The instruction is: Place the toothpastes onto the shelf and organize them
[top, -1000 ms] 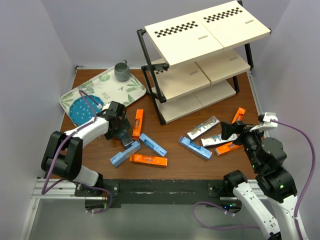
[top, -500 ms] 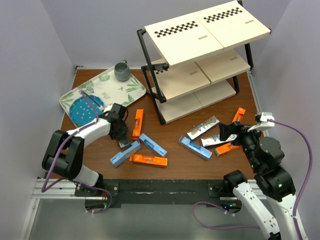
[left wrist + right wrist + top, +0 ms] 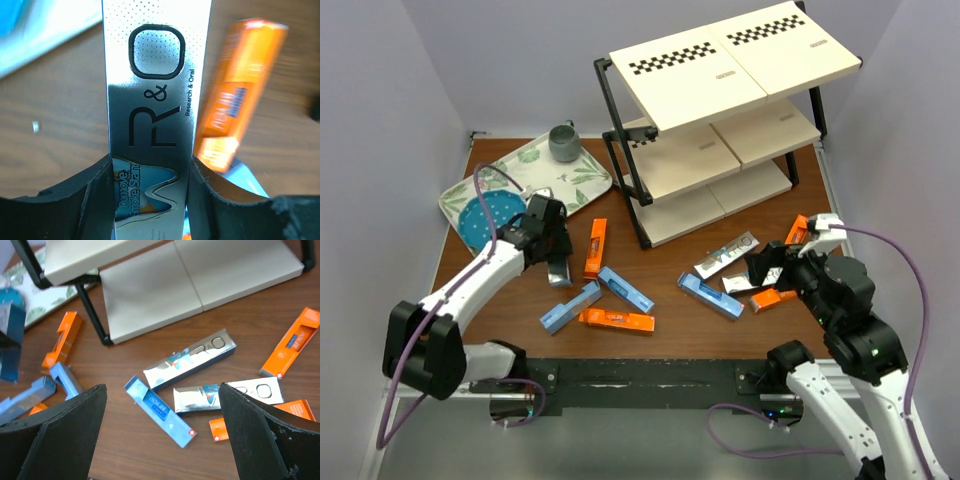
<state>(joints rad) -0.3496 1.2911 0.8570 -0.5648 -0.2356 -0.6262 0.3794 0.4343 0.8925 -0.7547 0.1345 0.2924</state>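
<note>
One silver toothpaste [image 3: 155,100], gripped in left pincer [image 3: 150,167]

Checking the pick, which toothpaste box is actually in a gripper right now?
The silver R&O carton, clamped between the left gripper's fingers; the orange, blue and other silver ones lie loose on the table.

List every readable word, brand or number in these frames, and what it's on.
"R&O": silver carton, large letters.
"Research & Oral": same carton, small print.
"Remove Smoke Sta...": same carton, cut off.
Blurred, unreadable: orange carton.
Too small: other cartons, shelf labels.
</note>
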